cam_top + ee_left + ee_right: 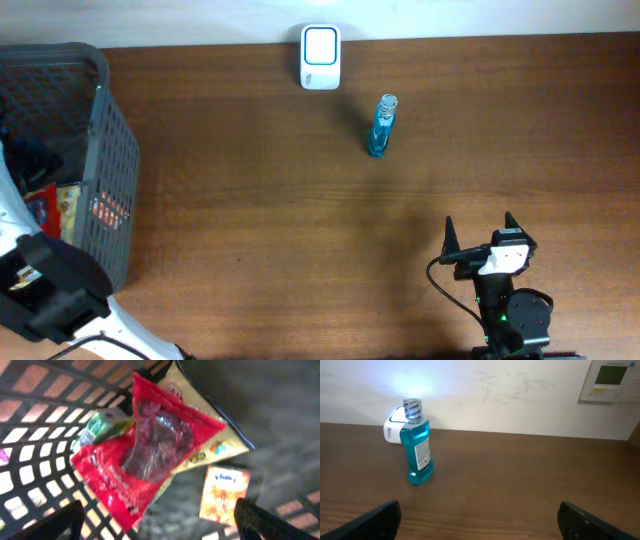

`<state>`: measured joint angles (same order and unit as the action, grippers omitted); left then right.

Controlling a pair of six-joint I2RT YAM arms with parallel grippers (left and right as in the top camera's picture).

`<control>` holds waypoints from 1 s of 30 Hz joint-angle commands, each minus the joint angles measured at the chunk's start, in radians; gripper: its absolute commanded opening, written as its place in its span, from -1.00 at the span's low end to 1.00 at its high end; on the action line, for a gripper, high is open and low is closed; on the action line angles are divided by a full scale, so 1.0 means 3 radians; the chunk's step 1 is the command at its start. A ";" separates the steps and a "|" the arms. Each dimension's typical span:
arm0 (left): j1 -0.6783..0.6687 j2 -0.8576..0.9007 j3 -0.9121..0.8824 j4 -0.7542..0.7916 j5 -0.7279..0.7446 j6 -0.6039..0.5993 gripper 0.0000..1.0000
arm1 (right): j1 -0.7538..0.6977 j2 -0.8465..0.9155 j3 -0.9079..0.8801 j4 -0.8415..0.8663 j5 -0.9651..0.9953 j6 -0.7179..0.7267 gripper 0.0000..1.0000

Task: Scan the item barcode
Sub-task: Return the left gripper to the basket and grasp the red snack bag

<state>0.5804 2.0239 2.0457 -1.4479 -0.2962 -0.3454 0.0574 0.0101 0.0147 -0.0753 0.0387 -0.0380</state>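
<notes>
Bottle (380, 128): I find it standing upright on the bench (250, 220), towards the far edge, with blue liquid inside, a clear ribbed cap and a pale label on its side. The scanner (321, 57), a white unit with a light window on top, sits against the far edge of the bench, near the bottle but not touching it; from the right wrist camera it shows just behind the bottle and to its left. I note the right hand (482, 522) low over the near side of the bench, well apart from the bottle, its two fingers spread wide with nothing between them. A grey mesh basket (100, 90) occupies the left end of the bench. I see the left hand (159, 527) inside that basket, fingers likewise wide apart and gripping nothing. Directly below it lies a red packet (150, 455) with a clear front panel showing dark contents. The red packet rests on top of a yellow packet (220, 440), which sticks out from under it on one side. A green wrapped item (105, 427) lies against the red packet's edge next to the basket wall. A small orange card (224, 495) lies flat on the basket floor just beside the yellow packet. I cannot read any barcode on these goods. A pale control panel (610, 380) is mounted on the wall behind the bench.
</notes>
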 commanded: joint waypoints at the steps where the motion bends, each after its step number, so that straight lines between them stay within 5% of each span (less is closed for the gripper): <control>1: 0.0018 -0.0037 -0.0286 0.0342 -0.0149 -0.0027 0.83 | -0.0022 -0.0022 -0.0031 -0.0013 -0.0006 -0.0023 0.97; 8: 0.0022 -0.0033 -0.0890 0.1030 -0.0217 0.0184 0.80 | -0.0022 -0.0022 -0.0031 -0.0013 -0.0006 -0.0023 0.97; 19: 0.0113 -0.0027 -0.1443 0.1312 -0.0567 0.0183 0.67 | -0.0022 -0.0022 -0.0031 -0.0013 -0.0006 -0.0023 0.97; 23: 0.0186 -0.0028 -0.1450 0.1310 -0.0421 0.0183 -0.04 | -0.0022 -0.0022 -0.0031 -0.0013 -0.0006 -0.0023 0.97; 30: 0.0184 -0.0064 -0.1127 0.1116 -0.0003 0.0183 -0.49 | -0.0022 -0.0022 -0.0031 -0.0013 -0.0006 -0.0023 0.97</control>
<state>0.6300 2.0224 1.6379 -1.0870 -0.3794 -0.2867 0.0574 0.0101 0.0147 -0.0753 0.0391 -0.0383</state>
